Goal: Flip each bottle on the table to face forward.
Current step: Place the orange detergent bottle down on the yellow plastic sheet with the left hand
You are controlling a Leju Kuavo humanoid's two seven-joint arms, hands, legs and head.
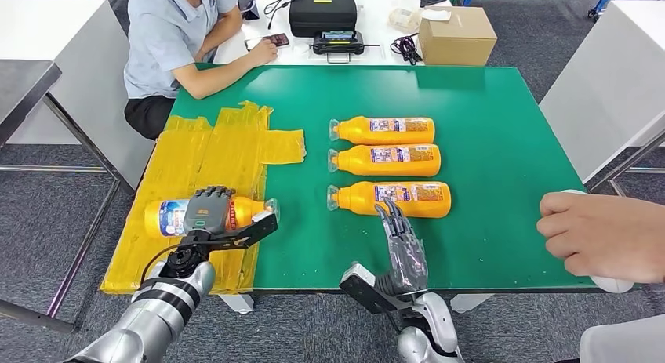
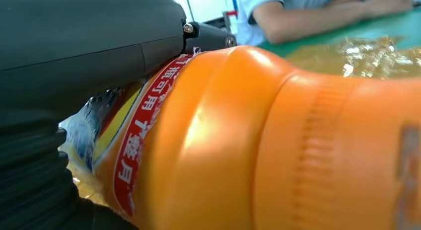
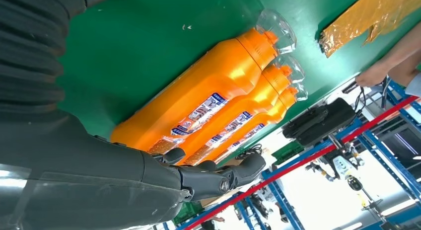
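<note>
Left hand (image 1: 208, 210) wraps orange bottle (image 1: 176, 216) lying on yellow sheet (image 1: 227, 147), cap toward table centre. Step in hand, I judge: fourth bottle being handled. Next move calls for carrying it to three bottles in row (image 1: 384, 155) on green table (image 1: 502, 143). Right hand (image 1: 401, 241) empty, fingers apart, just beside nearest of row.

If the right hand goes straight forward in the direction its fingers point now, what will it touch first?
Whether it will touch anything is unclear; the first thing in line is the nearest orange bottle of the three lying in a row. The right hand points its fingertips up the table toward that bottle, already very close; whether they touch it or would pass over it is unclear.
</note>
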